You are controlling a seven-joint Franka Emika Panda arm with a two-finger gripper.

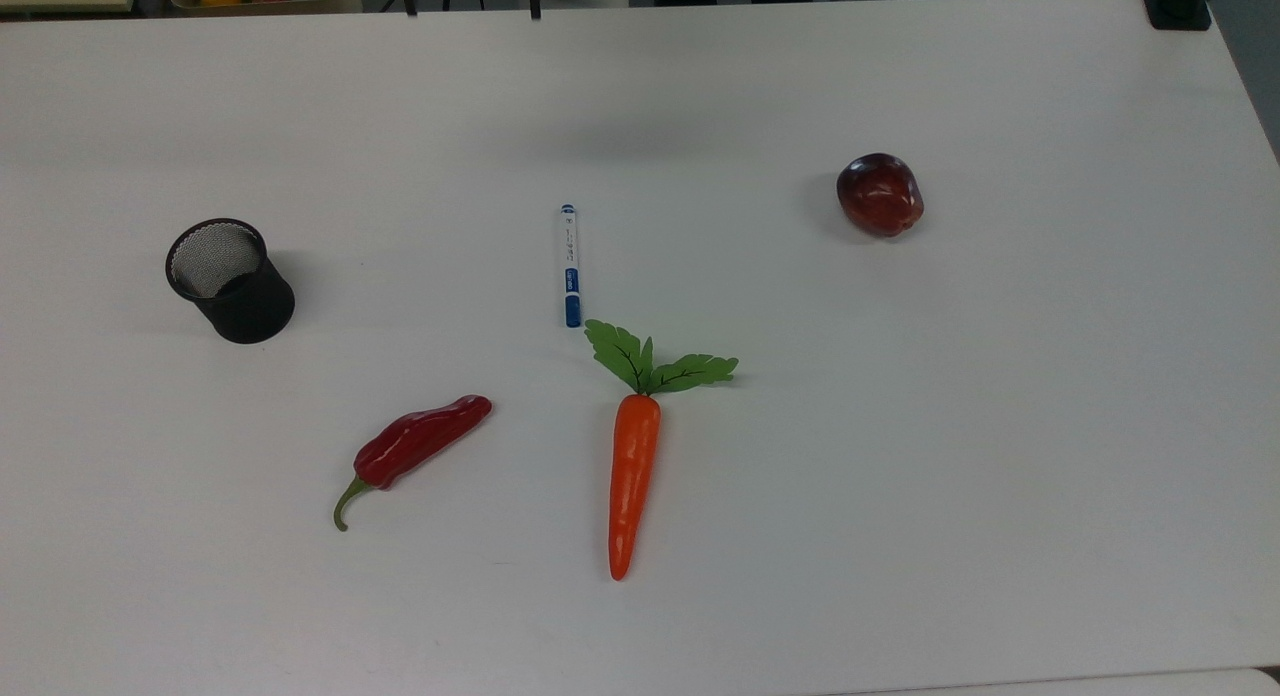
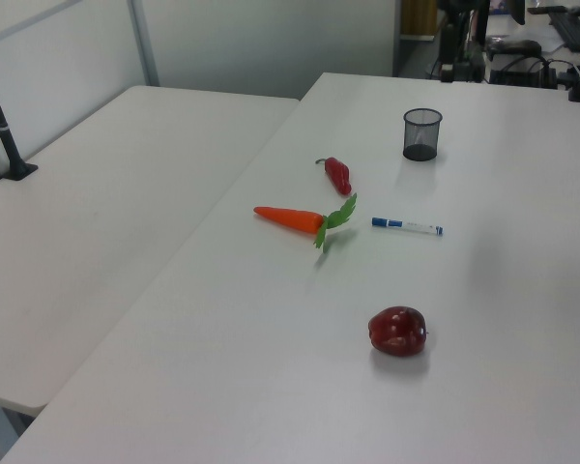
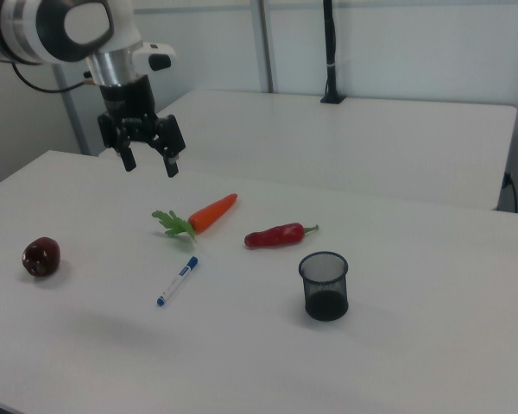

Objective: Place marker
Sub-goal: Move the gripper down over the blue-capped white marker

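One marker (image 1: 570,266), one carrot (image 1: 632,476)

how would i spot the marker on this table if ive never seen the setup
On the white table, find the orange carrot with green leaves near the middle. The slim white marker with a blue cap lies flat just beyond the leaves, capped end nearest them. It is the one thin, straight, white thing there.

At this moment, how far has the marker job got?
Nothing looks done yet: the marker lies flat on the table, between the mesh cup and the apple, its cap near the carrot leaves. Nothing is in hand: in the right view the gripper hangs above the table, jaws open. Reaching, grasping and placing the marker all remain.
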